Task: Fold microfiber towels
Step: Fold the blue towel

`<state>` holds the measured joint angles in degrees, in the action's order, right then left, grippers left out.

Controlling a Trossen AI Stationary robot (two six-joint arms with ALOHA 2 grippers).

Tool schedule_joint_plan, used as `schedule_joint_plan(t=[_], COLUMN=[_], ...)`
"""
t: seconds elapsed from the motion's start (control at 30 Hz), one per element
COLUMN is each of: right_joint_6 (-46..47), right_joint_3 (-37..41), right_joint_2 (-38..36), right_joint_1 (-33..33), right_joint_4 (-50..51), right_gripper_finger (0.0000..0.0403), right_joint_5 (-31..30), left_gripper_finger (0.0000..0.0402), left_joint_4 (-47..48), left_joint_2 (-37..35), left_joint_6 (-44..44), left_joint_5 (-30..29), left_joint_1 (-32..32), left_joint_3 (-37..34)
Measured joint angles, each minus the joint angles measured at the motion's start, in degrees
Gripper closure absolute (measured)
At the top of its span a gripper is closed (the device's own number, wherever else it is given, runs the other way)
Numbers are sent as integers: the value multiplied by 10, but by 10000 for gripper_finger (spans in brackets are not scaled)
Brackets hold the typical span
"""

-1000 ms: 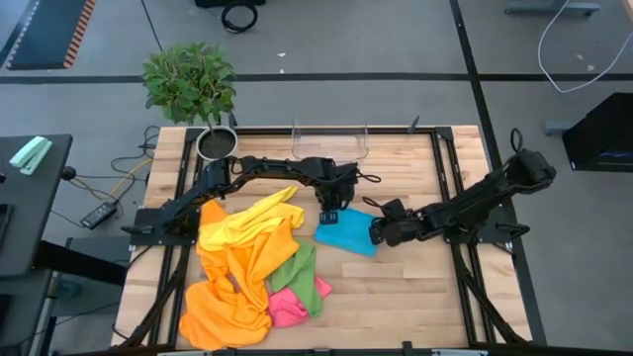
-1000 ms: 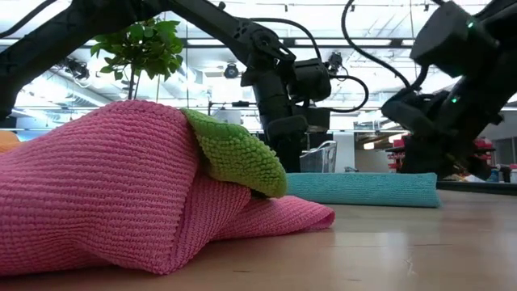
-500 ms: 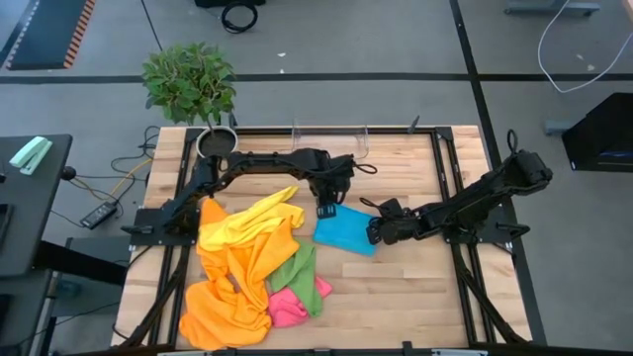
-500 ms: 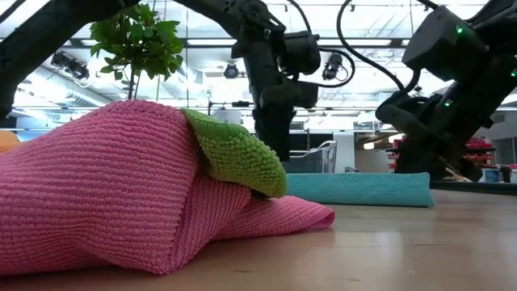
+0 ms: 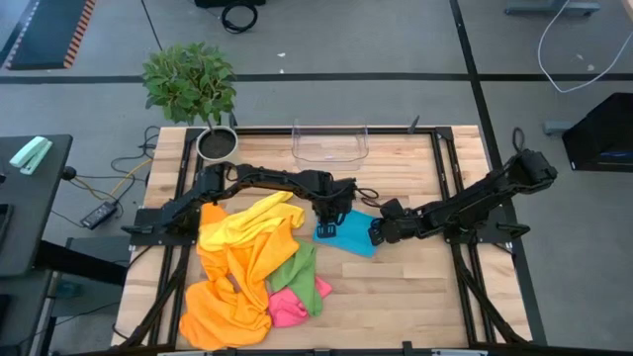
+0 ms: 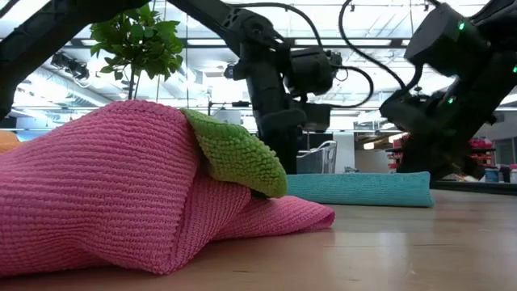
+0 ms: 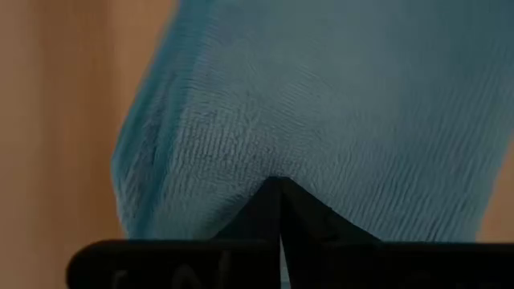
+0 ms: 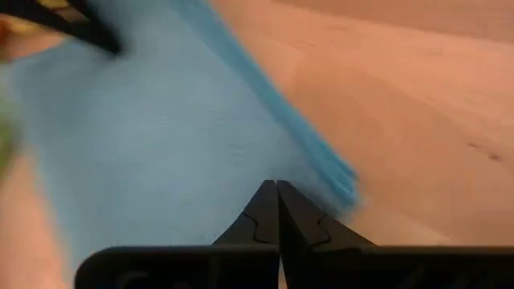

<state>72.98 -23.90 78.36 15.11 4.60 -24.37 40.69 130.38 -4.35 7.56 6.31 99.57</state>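
Pink ribbed microfiber [image 6: 105,194] is heaped nearest the low camera under a nubbly green cloth [image 6: 238,153]; orange [image 5: 232,287] and yellow [image 5: 252,220] ones are crumpled alongside. Beyond, the blue towel [image 5: 348,233] lies folded flat mid-counter [image 5: 415,292]. On or just over it are the closed left end effector [image 5: 327,231] and closed right end effector [image 5: 377,233]. Both should smooth it evenly so the soft layers stay aligned. A clear bin [image 5: 329,143] is seen farthest.

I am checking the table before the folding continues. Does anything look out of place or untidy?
Nothing looks damaged or spilled. The orange towels, yellow towel, green towel and pink towel lie crumpled in one overlapping heap. Only the blue towel lies flat, between the shut left gripper and right gripper.
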Motion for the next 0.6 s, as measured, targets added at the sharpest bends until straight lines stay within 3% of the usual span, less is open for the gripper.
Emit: schedule_joint_plan(t=[0.23,0.6], right_joint_6=[14,74], right_joint_3=[-37,-105], right_joint_2=[-41,129], right_joint_1=[72,101], right_joint_4=[-36,-37], right_gripper_finger=[403,403], right_joint_5=[-38,-10], left_gripper_finger=[390,382], left_joint_4=[-9,-15], left_joint_2=[-3,-2], left_joint_6=[-5,-24], left_joint_5=[15,13], left_joint_1=[9,10], left_joint_3=[-16,-17])
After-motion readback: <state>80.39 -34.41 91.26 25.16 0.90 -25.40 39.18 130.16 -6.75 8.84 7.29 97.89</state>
